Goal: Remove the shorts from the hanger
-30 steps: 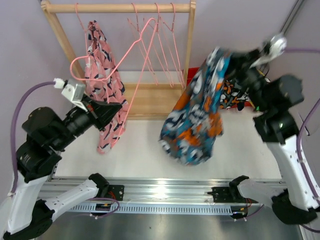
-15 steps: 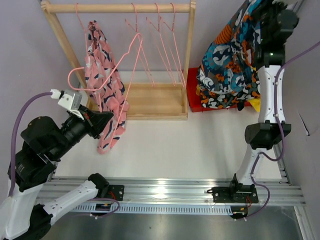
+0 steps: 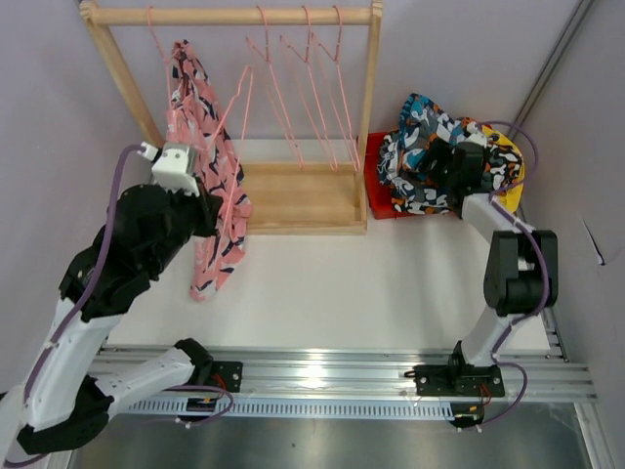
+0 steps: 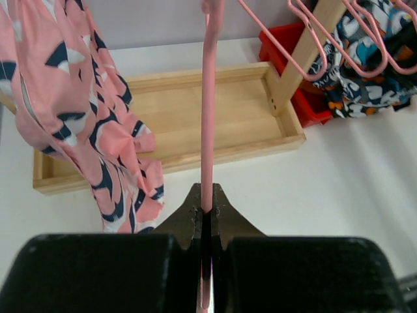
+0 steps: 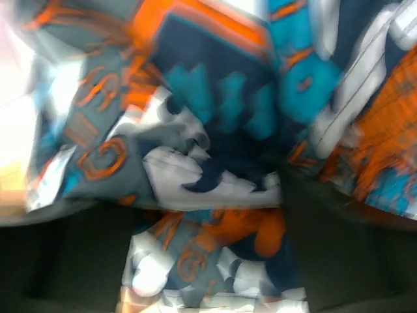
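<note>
The pink shorts [image 3: 200, 166] with dark and white marks hang from a hanger on the wooden rack's rod [image 3: 234, 16]; they also show in the left wrist view [image 4: 78, 117]. My left gripper [image 3: 210, 213] is shut on the wire of a bare pink hanger [image 4: 208, 130], just right of those shorts. The blue-orange-white shorts [image 3: 420, 147] lie heaped on the red bin [image 3: 376, 186]. My right gripper [image 3: 444, 166] sits on that heap, its jaws wide apart with the fabric [image 5: 215, 150] loose between them.
Several bare pink hangers [image 3: 312, 88] hang on the rod. The rack's tray-like base [image 3: 293, 200] sits on the white table. Yellow fabric [image 3: 510, 161] shows at the bin's right side. A wall stands close behind.
My right arm swung the patterned shorts from high up down onto the red bin and its jaws came apart. My left arm lowered the bare hanger upright, closer to the rack.
</note>
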You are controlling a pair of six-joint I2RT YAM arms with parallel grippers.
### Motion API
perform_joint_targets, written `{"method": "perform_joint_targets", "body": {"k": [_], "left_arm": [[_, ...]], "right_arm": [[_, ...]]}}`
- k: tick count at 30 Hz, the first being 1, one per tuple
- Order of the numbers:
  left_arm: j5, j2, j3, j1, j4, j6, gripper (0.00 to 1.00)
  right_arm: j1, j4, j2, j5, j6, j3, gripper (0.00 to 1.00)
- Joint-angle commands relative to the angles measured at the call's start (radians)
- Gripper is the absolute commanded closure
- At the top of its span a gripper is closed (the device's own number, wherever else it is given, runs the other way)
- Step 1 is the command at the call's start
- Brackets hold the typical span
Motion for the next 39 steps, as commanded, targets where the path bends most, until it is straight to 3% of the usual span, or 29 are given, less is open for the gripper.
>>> {"method": "perform_joint_targets", "body": {"k": [1,5,9,15,25,33,39], "left_arm": [[-0.100,0.082,0.100,0.008,0.059,0.040,1.00],[-0.117,0.199,0.218,0.040,0.058,0.059,1.00],[-0.097,0.317,0.397,0.118,0.053,0.073,1.00],[-0.085,0.509,0.586,0.209,0.030,0.101,1.00],[0.107,0.899,0.995,0.362,0.012,0.072,1.00],[0.202,0.997,0.991,0.371,0.087,0.040,1.00],[0.234,0.953,0.881,0.371,0.104,0.009,1.00]], "right_arm": [[0.076,0.038,-0.229,0.075,0.018,-0.174,0.01],[0.109,-0.015,-0.470,0.127,0.015,-0.334,0.00],[0.110,-0.071,-0.769,0.094,0.019,-0.477,0.00],[0.112,-0.180,-1.073,0.008,0.035,-0.629,0.01],[0.133,-0.246,-1.176,-0.061,0.041,-0.673,0.01],[0.138,-0.270,-1.212,-0.069,0.042,-0.715,0.01],[0.141,-0.290,-1.228,-0.072,0.033,-0.713,0.00]]}}
